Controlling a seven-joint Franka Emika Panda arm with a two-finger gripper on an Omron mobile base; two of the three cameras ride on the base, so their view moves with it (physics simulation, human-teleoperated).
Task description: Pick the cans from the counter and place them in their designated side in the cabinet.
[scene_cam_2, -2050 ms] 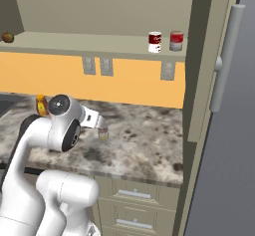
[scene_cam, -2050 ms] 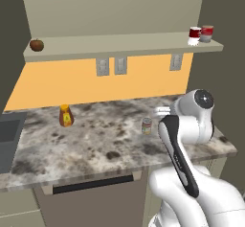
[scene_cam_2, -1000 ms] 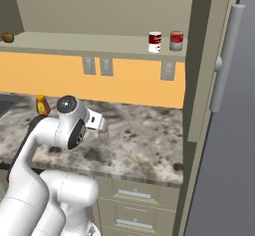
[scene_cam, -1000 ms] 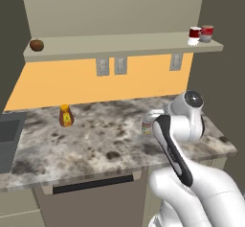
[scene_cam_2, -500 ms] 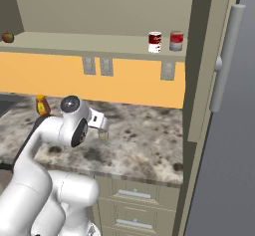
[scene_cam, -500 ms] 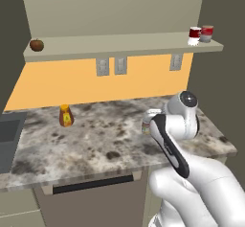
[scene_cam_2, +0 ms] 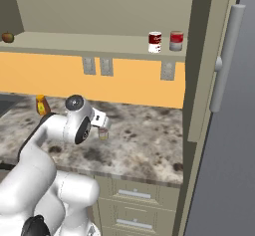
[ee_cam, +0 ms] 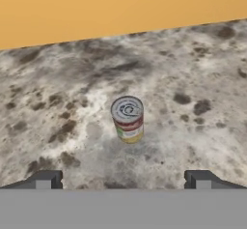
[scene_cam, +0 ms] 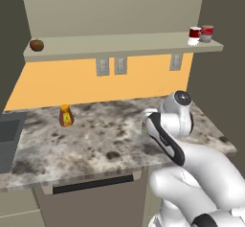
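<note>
Tool (ee_cam: 123,179) advanced — silver can (ee_cam: 128,119) ahead, between open fingers.

We see an orange bottle (scene_cam: 65,116) standing upright near the left end of the bench, close to the orange back wall (scene_cam: 57,82). Three grey wall outlets (scene_cam: 102,66) sit in that wall. A brighter red-and-grey can (scene_cam_2: 176,41) and a small brown-red fruit (scene_cam: 36,44) stand at opposite ends above.
</note>
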